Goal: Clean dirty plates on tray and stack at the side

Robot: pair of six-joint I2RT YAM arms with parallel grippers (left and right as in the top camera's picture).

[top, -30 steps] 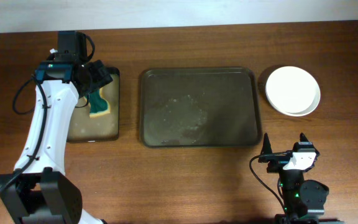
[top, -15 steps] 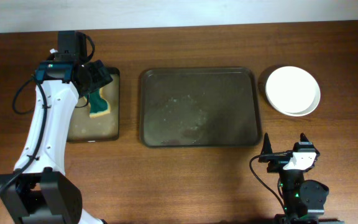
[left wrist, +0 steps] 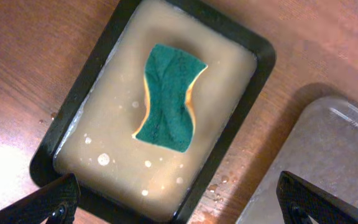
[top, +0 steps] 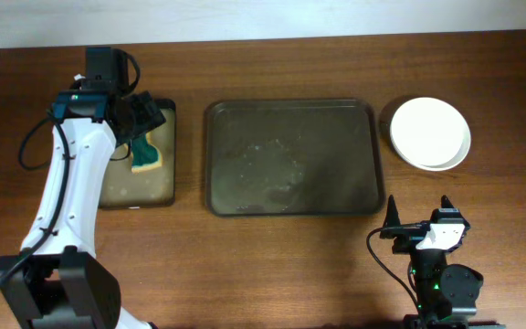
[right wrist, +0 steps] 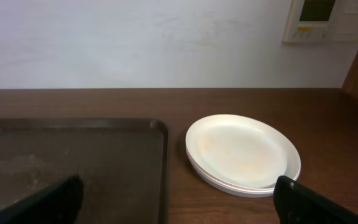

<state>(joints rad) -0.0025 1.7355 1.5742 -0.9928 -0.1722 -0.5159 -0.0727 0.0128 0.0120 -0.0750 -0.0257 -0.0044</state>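
White plates (right wrist: 242,152) in a stack on the table (right wrist: 328,124), ahead and right of the right jaws, off the tray (right wrist: 73,162); hard to count. Only tips of both jaws in wrist views. Over the green sponge (left wrist: 169,98) in the basin (left wrist: 68,118), left jaws wide apart, holding nothing. Low and level, right jaws wide apart, empty.
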